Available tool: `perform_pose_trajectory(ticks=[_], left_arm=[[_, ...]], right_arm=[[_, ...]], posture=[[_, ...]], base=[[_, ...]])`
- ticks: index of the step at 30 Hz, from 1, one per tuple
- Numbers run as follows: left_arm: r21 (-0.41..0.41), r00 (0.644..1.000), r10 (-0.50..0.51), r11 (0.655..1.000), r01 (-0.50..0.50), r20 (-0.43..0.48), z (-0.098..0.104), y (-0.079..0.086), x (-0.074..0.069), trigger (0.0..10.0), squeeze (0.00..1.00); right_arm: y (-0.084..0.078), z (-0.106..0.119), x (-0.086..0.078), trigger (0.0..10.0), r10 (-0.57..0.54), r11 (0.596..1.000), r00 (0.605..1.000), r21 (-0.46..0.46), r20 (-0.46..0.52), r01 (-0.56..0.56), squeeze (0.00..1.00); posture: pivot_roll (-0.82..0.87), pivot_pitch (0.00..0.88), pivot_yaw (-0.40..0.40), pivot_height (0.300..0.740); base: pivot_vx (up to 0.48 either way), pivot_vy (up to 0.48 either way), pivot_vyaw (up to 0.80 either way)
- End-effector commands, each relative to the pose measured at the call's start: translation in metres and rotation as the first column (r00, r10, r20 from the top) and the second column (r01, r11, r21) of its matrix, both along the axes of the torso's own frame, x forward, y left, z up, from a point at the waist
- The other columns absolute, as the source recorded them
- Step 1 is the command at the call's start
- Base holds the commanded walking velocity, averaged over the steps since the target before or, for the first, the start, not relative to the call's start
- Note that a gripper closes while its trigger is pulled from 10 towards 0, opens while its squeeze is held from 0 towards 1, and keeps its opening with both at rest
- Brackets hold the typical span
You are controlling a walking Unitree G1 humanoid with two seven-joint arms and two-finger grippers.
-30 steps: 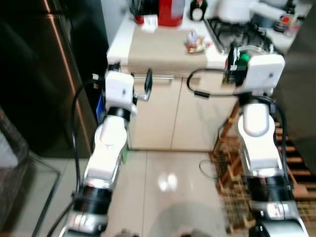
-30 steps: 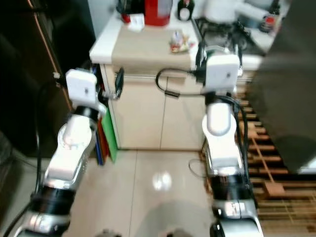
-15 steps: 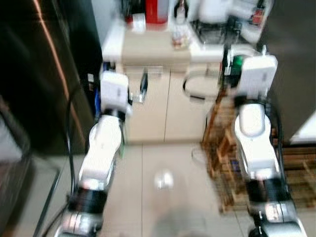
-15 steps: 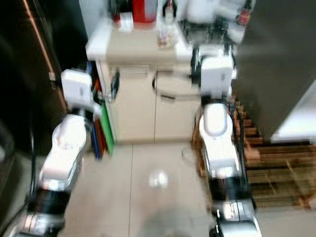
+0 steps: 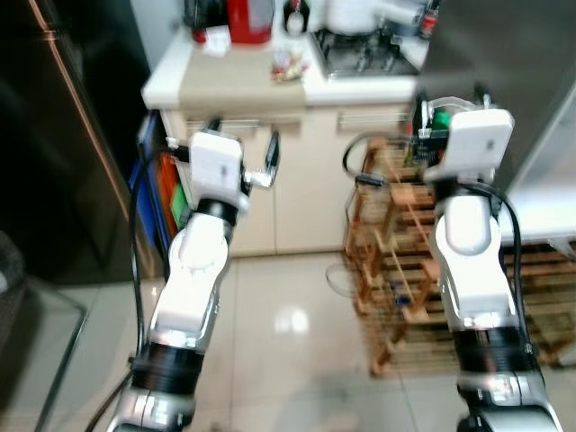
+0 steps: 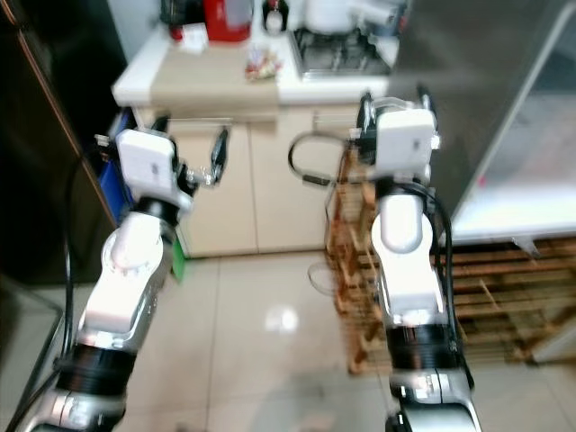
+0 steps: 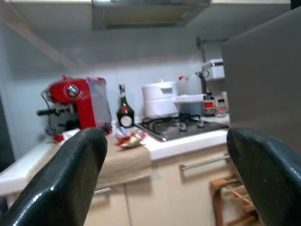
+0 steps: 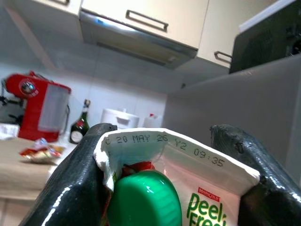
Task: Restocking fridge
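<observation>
Right end effector (image 8: pixel 171 179) clamped on green-capped carton (image 8: pixel 183 188); left end effector (image 7: pixel 164 183) spread, empty

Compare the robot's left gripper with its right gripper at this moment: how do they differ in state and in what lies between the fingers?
1. The left gripper is open, while the right gripper is shut on a juice carton.
2. Between the left gripper's fingers you see through to the kitchen counter; between the right gripper's, the carton's green cap and folded top.
Both have two black fingers and are raised toward the counter.
</observation>
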State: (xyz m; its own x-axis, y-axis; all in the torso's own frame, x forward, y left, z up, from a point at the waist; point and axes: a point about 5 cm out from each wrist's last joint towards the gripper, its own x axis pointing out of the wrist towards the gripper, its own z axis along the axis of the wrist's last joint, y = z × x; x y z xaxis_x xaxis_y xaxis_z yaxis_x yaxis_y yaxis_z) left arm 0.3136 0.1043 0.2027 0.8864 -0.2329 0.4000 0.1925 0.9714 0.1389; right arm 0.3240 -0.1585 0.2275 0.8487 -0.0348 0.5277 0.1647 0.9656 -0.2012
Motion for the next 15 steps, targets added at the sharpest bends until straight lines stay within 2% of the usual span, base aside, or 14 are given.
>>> perform_pose_trajectory(ticks=[1, 4, 5, 13, 15], left_arm=[[-0.001, 1.000, 0.005, 1.000, -0.005, 0.021, 0.0041, 0.0044, -0.0010, 10.0, 0.00], [-0.027, 1.000, -0.009, 1.000, 0.010, 0.028, 0.0057, 0.0041, -0.0023, 10.0, 0.00], [-0.064, 0.999, -0.025, 0.998, 0.027, 0.022, 0.0061, 0.0038, -0.0025, 10.0, 0.00], [-0.039, 0.999, -0.044, 0.998, 0.045, 0.020, 0.0056, 0.0015, -0.0033, 10.0, 0.00], [-0.025, 0.999, -0.038, 0.999, 0.038, -0.006, 0.0015, 0.0025, -0.0018, 10.0, 0.00]], right_arm=[[0.0046, 0.0006, 0.0011, 10.0, 0.018, 1.000, 1.000, 0.006, -0.005, -0.018, 0.00], [0.0048, 0.0008, 0.0012, 10.0, 0.020, 1.000, 1.000, 0.006, -0.005, -0.020, 0.00], [0.0049, 0.0007, 0.0014, 10.0, 0.021, 1.000, 1.000, 0.007, -0.006, -0.021, 0.00], [0.0048, -0.0007, 0.0017, 10.0, 0.023, 1.000, 1.000, 0.003, -0.011, -0.023, 0.00], [-0.0040, -0.0059, 0.0009, 10.0, 0.004, 1.000, 0.999, 0.016, -0.038, -0.003, 0.00]], posture=[[-0.06, 0.000, 0.032, 0.740], [-0.06, 0.000, 0.032, 0.740], [-0.06, 0.000, 0.032, 0.740], [-0.06, 0.000, 0.033, 0.740], [-0.05, 0.000, 0.029, 0.740]], base=[[0.000, -0.480, 0.00], [0.000, -0.475, 0.00], [0.000, 0.000, 0.00], [0.000, 0.000, 0.00], [0.000, -0.480, 0.00]])
